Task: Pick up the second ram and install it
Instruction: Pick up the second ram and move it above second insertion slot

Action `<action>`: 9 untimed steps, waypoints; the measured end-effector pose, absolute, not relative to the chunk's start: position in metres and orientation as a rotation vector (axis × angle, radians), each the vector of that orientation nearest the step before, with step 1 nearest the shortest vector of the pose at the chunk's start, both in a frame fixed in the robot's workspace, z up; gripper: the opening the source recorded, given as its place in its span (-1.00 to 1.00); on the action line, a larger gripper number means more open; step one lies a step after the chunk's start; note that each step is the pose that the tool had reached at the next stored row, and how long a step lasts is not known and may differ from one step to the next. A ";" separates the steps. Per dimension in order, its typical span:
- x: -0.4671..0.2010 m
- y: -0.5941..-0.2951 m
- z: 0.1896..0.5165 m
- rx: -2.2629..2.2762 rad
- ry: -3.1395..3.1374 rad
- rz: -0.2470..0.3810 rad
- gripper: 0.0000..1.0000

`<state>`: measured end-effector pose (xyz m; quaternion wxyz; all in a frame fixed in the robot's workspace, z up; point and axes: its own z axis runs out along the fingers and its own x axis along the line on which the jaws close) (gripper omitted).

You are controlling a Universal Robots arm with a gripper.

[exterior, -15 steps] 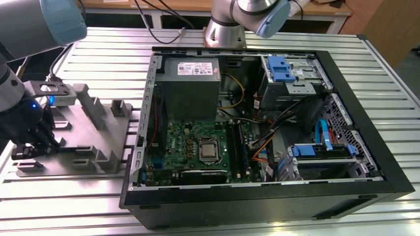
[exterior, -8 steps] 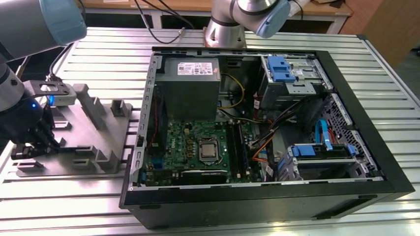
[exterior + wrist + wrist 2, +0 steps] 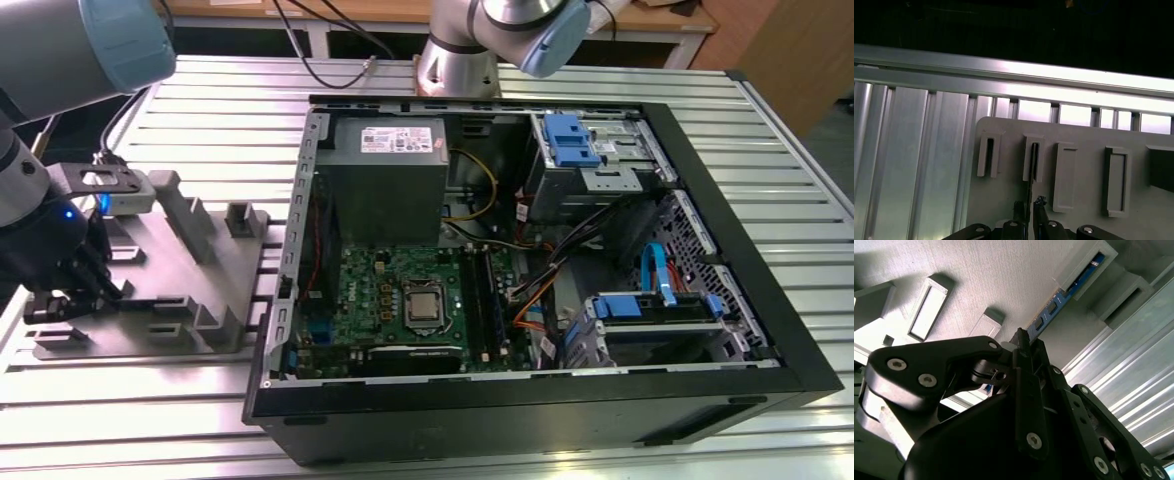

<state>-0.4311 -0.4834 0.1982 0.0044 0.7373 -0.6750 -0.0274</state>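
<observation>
The second ram [image 3: 1064,296] runs behind my gripper [image 3: 1021,337] in the second wrist view, so its near end is hidden from me. First wrist view gives it edge-on, just a sliver, the gripper cut by the picture's edge. Exterior view: arm [image 3: 54,60] cut off too.

Robotics lab or workshop, ribbed aluminium bench [image 3: 200,100], opened computer case [image 3: 534,420] lying on it with motherboard [image 3: 387,290] bare, grey fixture tray [image 3: 174,270] at the exterior view's left, robot arm base [image 3: 461,55] at the far edge, wooden tables [image 3: 347,10] beyond.
</observation>
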 end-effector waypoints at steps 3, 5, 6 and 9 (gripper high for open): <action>-0.431 -0.483 0.198 2.308 -2.116 -0.086 -0.57; -0.431 -0.483 0.198 2.300 -2.126 -0.086 -0.57; -0.431 -0.483 0.198 2.297 -2.129 -0.086 -0.57; -0.431 -0.483 0.198 2.272 -2.156 -0.086 -0.57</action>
